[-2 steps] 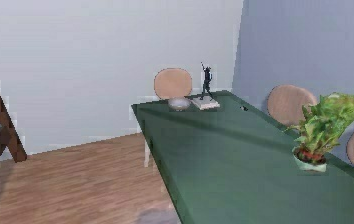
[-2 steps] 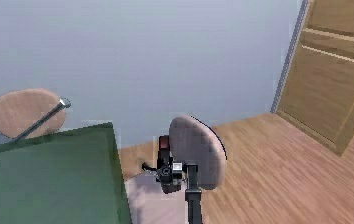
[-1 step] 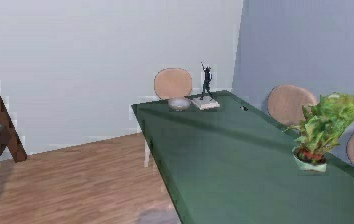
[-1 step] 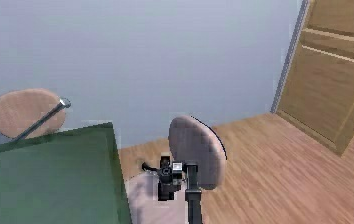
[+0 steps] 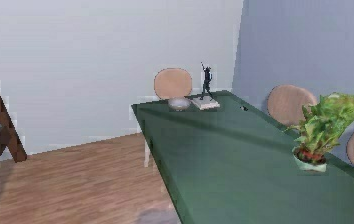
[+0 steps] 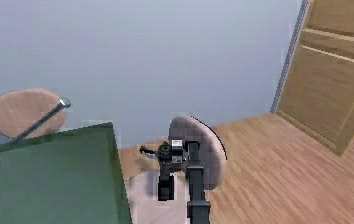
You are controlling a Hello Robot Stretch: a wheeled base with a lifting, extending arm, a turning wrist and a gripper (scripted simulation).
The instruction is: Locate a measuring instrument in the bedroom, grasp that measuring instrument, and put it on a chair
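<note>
Arm side view: end effector (image 6: 164, 187) before a chair (image 6: 217, 150); whether it holds anything, I cannot tell.

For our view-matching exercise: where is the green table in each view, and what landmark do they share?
Forward view: the green table spans the lower right.
Arm side view: the green table occupies the lower left corner.
Shared landmark: the wooden floor.
</note>
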